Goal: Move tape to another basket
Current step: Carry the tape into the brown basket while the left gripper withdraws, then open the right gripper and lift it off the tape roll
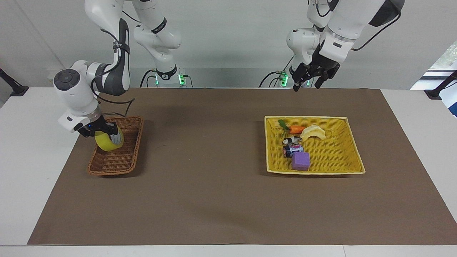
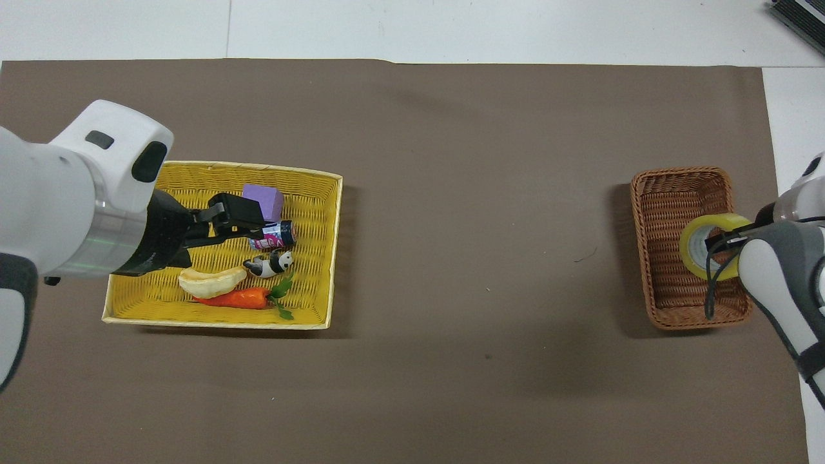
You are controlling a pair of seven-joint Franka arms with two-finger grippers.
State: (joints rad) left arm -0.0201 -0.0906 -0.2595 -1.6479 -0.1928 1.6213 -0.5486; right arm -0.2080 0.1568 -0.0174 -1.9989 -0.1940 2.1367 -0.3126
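The yellow tape roll [image 1: 108, 142] hangs in my right gripper [image 1: 103, 131], which is opening to let it go. It is low inside the dark brown wicker basket [image 1: 107, 171], in the half nearer the robots; I cannot tell if it touches the bottom. In the overhead view the tape [image 2: 688, 236] and right gripper [image 2: 723, 243] are over the basket [image 2: 677, 175]. My left gripper [image 1: 309, 80] is open and empty, raised high near its base; in the overhead view it [image 2: 235, 216] covers part of the yellow tray.
The oblong yellow woven tray [image 1: 314, 172] lies toward the left arm's end and holds a purple cube [image 1: 300, 161], a small can, a panda figure, a carrot [image 1: 296, 129] and a pale banana-shaped piece. A brown mat covers the table.
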